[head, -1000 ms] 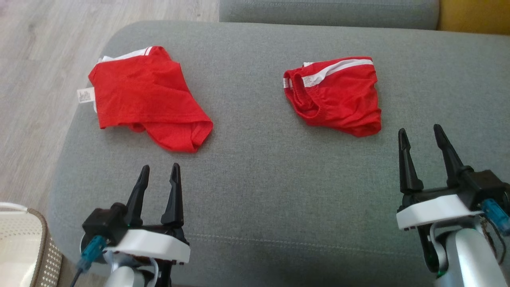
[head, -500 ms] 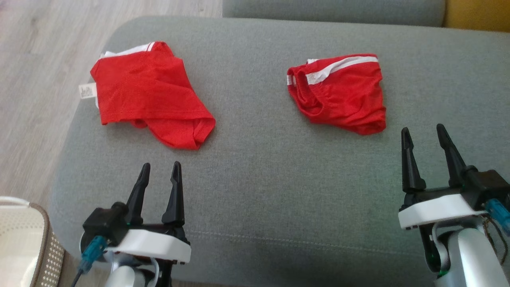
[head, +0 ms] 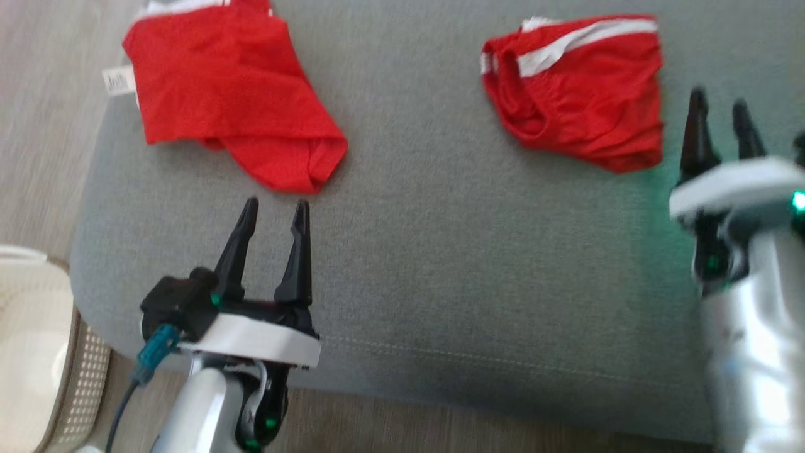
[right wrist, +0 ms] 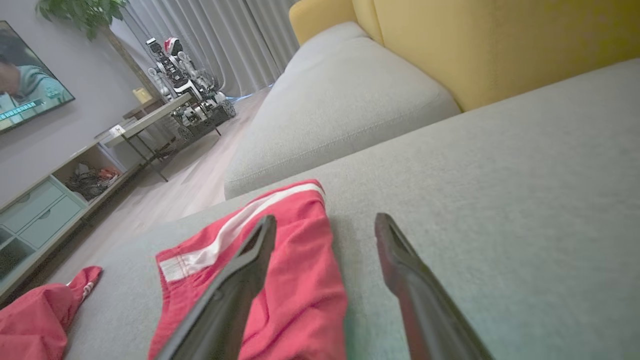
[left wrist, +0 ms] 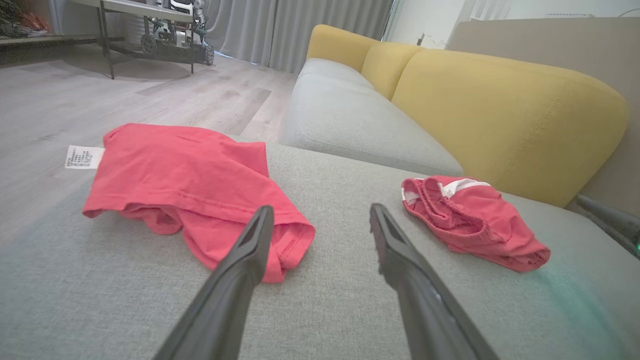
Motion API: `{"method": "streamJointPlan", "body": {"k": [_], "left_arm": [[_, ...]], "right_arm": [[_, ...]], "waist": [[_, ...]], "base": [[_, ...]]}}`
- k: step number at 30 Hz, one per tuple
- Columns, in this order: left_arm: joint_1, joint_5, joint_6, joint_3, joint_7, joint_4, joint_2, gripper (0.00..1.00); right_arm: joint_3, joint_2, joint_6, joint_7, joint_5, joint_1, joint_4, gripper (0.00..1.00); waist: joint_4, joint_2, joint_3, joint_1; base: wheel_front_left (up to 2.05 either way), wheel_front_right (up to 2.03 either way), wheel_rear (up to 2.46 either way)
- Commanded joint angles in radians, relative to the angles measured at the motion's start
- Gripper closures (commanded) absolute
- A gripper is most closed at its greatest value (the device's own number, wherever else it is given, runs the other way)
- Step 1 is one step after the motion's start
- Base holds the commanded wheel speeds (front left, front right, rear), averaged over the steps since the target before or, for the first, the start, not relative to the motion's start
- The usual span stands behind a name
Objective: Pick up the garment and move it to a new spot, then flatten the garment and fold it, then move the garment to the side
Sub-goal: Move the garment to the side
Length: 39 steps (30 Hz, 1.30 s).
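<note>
Head view: shows two red garments lying on grey seat cushion [head: 440, 251], well apart. L red garment [head: 220, 107] toward cushion's left end, crumpled, w/ white care label [head: 117, 80] sticking out at its left edge; print on label too blurred to read. R red garment [head: 578, 94] toward right end, bunched, w/ white stripe [head: 585, 38] along its top edge. L gripper [head: 276, 204]: fingers spread, nothing between them, tips pointing at low corner of L red garment, near but apart. R gripper [head: 717, 100]: blurred, fingers parted, empty, just beside right edge of R red garment; contact w/ cloth not determinable. Pale perforated basket [head: 82, 390] at lower left, beside cushion, on wood floor [head: 38, 157].
L wrist view: yellow backrest [left wrist: 500, 110] behind cushion.
R wrist view: wall screen [right wrist: 25, 95] at upper left, caption strip on it too small to read.
</note>
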Motion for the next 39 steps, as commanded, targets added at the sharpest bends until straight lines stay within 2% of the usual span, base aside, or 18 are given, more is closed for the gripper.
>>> {"method": "streamJointPlan", "body": {"k": [1,7,14,15,16,27,33,39], "left_arm": [[-0.039,-0.008,-0.002,0.025,-0.012,-0.035,0.006,0.0],[-0.082,-0.018,-0.004,0.009,-0.012,-0.036,0.006,0.0],[-0.102,-0.028,0.003,-0.001,-0.012,-0.038,0.006,0.0],[-0.104,-0.028,0.003,-0.002,-0.012,-0.038,0.006,0.0],[-0.105,-0.029,0.004,-0.004,-0.012,-0.038,0.006,0.0],[-0.121,-0.024,0.002,-0.008,-0.012,-0.034,0.006,0.0],[-0.145,-0.002,-0.014,-0.015,-0.012,-0.048,0.006,0.0],[-0.191,0.015,-0.027,-0.029,-0.012,-0.073,0.006,0.0]], "right_arm": [[0.015,0.0,0.007,0.021,0.01,-0.067,0.007,0.0],[0.035,-0.047,0.007,0.096,0.024,-0.21,0.159,0.0],[0.119,-0.079,0.007,0.118,0.007,-0.291,0.272,0.0],[0.135,-0.084,0.007,0.117,0.005,-0.299,0.281,0.2],[0.151,-0.089,0.007,0.111,0.001,-0.306,0.287,1.0],[0.341,-0.183,0.007,-0.004,-0.121,-0.362,0.321,1.0],[0.484,-0.293,0.007,-0.033,-0.193,-0.424,0.317,1.0],[0.521,-0.43,0.007,-0.033,-0.157,-0.502,0.309,1.0]], "waist": [[0.027,0.0,0.061,0.0],[0.055,0.0,0.114,0.0],[0.068,0.0,0.142,0.0],[0.068,0.0,0.145,0.0],[0.069,0.0,0.148,0.0],[0.024,0.0,0.153,0.0],[-0.036,0.0,0.168,0.0],[-0.098,0.0,0.213,0.0]], "base": [[0.0,0.0,0.0],[0.0,0.0,0.0],[0.0,0.0,0.0],[0.0,0.0,0.0],[0.0,0.0,0.0],[0.0,0.0,0.0],[0.0,0.0,0.0],[0.0,0.0,0.0]]}}
